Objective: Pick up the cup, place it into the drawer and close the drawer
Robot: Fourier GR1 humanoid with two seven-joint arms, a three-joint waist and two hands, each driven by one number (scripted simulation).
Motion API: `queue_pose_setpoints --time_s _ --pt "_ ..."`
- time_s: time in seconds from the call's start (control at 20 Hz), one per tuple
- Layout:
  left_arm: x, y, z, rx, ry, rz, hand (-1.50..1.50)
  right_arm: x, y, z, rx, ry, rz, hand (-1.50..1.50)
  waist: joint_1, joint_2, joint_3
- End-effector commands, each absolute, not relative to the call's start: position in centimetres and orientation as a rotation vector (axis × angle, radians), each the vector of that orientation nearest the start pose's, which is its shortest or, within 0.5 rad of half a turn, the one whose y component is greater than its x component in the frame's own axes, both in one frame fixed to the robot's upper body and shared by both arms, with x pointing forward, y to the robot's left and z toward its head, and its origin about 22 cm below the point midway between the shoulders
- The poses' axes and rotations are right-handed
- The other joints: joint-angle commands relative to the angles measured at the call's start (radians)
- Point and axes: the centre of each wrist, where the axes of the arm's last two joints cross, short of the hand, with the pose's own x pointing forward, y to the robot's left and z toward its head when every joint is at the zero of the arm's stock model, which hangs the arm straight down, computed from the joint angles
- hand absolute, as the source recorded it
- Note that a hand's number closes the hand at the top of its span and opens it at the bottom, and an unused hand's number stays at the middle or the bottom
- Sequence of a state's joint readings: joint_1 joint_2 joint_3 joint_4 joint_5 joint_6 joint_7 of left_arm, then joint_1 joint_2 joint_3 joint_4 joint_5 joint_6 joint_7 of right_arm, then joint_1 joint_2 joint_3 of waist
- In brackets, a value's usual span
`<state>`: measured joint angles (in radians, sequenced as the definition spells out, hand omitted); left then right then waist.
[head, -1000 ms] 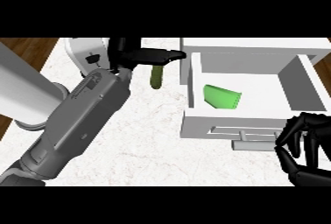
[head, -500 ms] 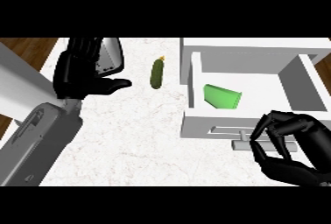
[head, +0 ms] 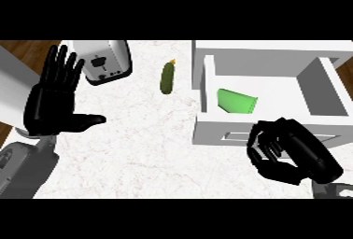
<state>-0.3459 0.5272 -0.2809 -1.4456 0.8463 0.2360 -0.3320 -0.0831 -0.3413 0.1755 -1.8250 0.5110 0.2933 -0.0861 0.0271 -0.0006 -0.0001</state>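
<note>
A green cup (head: 237,101) lies on its side inside the open white drawer (head: 269,132), near its left wall. My right hand (head: 293,153) sits just in front of the drawer's front panel, fingers curled, touching or nearly touching the panel, holding nothing that shows. My left hand (head: 53,100) stands open at the left of the view, fingers straight and pointing up, thumb out to the right, well away from the drawer.
A white toaster (head: 102,60) stands at the back left of the marble counter (head: 144,149). A dark green cucumber (head: 167,77) lies between the toaster and the drawer. Wooden floor shows past the counter's left edge.
My left arm has pulled back from near the cucumber to the left, and its hand has opened. My right hand has come in from the right edge to the drawer's front.
</note>
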Motion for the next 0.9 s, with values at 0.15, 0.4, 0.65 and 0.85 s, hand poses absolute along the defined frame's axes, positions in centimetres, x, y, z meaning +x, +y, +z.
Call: queue_pose_setpoints --time_s 0.15,0.4,0.65,0.85 --pt "28.2 30.3 6.0 -0.238 -1.892 0.192 -1.50 27.4 -19.6 4.6 -0.390 -1.699 1.184 -1.50 -0.013 0.001 0.000" --pt "25.8 31.4 6.1 -0.264 -1.884 0.195 -1.50 28.8 -21.2 2.1 -0.456 -1.604 1.258 -1.50 -0.015 0.000 0.000" --pt "27.8 33.9 5.7 -0.250 -1.890 0.206 -1.50 32.8 -21.8 -0.7 -0.445 -1.544 1.267 -1.50 -0.017 0.004 0.000" --pt "25.7 33.6 4.7 -0.270 -1.880 0.189 -1.50 36.7 -20.7 -0.6 -0.427 -1.537 1.243 -1.50 -0.007 0.005 0.001"
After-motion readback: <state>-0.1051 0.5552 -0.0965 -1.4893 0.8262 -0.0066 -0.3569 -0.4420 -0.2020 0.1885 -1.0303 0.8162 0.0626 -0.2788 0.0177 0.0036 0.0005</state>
